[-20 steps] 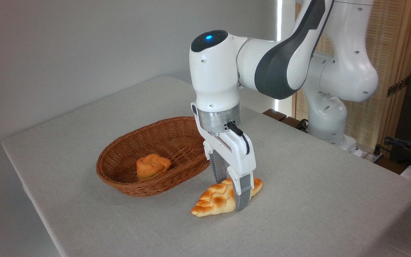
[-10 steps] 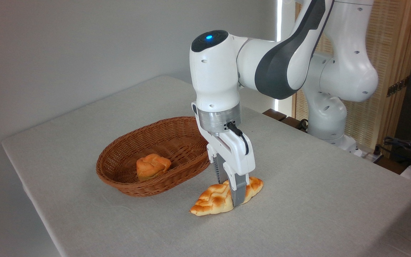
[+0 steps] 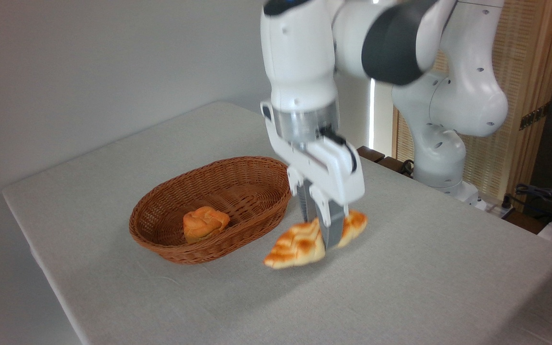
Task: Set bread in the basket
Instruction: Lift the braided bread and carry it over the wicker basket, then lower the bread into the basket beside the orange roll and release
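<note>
Your tool has clamped the bread near its middle and lifted it clear of the bench; half a second ago the loaf lay on the cloth. It now hangs about level, left tip nearest the camera, just right of the basket. Pickup appears complete; transfer remains. The basket holds one small orange bun, with bare wicker beside it.

A plain grey wall backs the cloth-covered table; a slatted wooden screen stands right.
</note>
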